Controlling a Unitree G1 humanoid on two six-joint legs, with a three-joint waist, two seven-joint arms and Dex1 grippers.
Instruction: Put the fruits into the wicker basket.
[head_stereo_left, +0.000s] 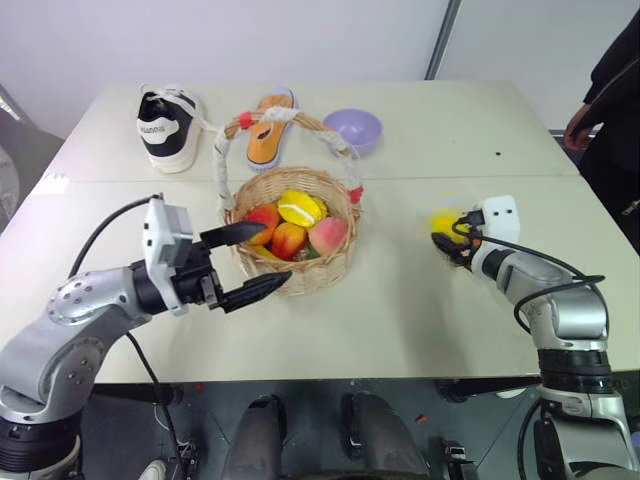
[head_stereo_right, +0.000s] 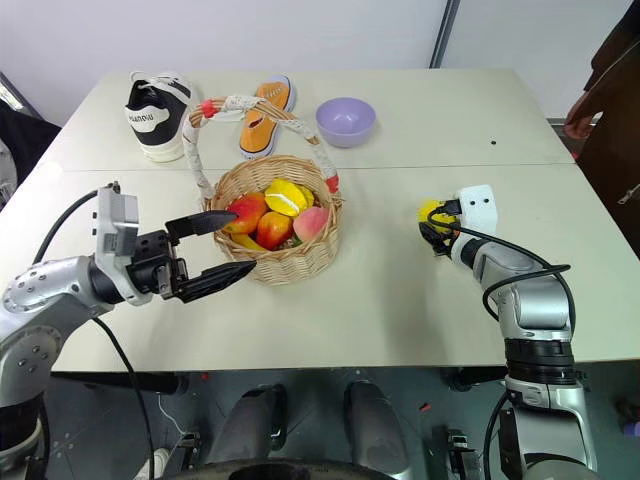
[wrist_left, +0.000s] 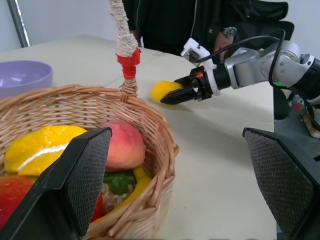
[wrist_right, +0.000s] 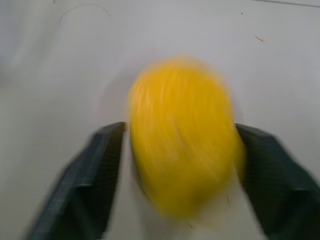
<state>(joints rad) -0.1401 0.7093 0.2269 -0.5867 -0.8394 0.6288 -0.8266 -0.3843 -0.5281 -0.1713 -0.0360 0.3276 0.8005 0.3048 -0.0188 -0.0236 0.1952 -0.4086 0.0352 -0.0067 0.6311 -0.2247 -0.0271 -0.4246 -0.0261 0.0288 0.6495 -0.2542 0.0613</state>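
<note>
Glossy yellow and oval, the smooth plastic lemon lies on the matte cream tabletop, well to the right of the basket, with the right gripper around it: both black textured fingers are closing on its sides, not yet grasping it (the fruit looks blurred in the wrist view). The round tan woven wicker basket, its tall arched handle wrapped in white cloth with red ties, holds a pinkish-red round peach, red-orange mangoes and a yellow ridged fruit. The left gripper hovers just beside the basket's rim, its fingers spread wide and holding nothing. Further back stand a smooth lilac bowl, an orange slipper and a black-and-white sneaker.
</note>
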